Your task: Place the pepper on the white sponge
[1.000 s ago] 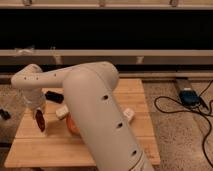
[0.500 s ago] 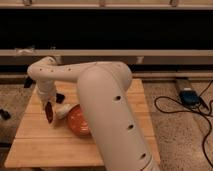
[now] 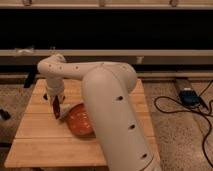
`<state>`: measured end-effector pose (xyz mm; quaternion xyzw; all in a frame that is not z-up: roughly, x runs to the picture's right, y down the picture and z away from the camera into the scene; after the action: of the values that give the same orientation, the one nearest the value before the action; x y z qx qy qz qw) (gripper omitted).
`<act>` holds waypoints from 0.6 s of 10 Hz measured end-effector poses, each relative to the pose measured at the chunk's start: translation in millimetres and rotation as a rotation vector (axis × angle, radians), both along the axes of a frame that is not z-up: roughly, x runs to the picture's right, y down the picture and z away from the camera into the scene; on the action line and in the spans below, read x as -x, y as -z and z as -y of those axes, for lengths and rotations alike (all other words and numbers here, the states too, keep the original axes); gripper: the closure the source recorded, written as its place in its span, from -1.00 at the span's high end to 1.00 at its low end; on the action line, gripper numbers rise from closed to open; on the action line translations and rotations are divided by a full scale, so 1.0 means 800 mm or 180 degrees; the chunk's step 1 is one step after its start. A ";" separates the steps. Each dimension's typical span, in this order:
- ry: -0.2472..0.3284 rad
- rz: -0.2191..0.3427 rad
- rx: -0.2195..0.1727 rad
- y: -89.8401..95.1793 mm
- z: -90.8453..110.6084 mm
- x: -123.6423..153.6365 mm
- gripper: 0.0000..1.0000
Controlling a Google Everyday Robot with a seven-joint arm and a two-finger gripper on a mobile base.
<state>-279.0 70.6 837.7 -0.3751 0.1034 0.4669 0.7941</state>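
Beside orange plate (image 3: 81,121) — gripper (image 3: 55,104) clamped on pepper (image 3: 57,109), above wooden table (image 3: 40,136).

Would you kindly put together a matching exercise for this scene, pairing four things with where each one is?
Things:
1. pepper
2. orange plate
3. gripper
4. blue box

Places:
A. on the floor to the right of the table, among black cables
B. lying on the table, partly hidden by the white arm
C. held in the gripper, by the plate's left edge
D. over the left part of the table, at the end of the white arm

Pairs: 1-C, 2-B, 3-D, 4-A
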 end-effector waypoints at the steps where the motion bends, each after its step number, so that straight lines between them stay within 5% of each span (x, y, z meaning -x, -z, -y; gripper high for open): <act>1: -0.0005 -0.0032 0.0024 -0.006 0.001 -0.006 -1.00; 4: -0.0019 -0.0122 0.0068 -0.020 0.001 -0.021 -1.00; 6: -0.0025 -0.0180 0.0093 -0.027 -0.001 -0.027 -0.81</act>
<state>-257.4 71.2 859.3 -0.3737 0.1312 0.4789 0.7834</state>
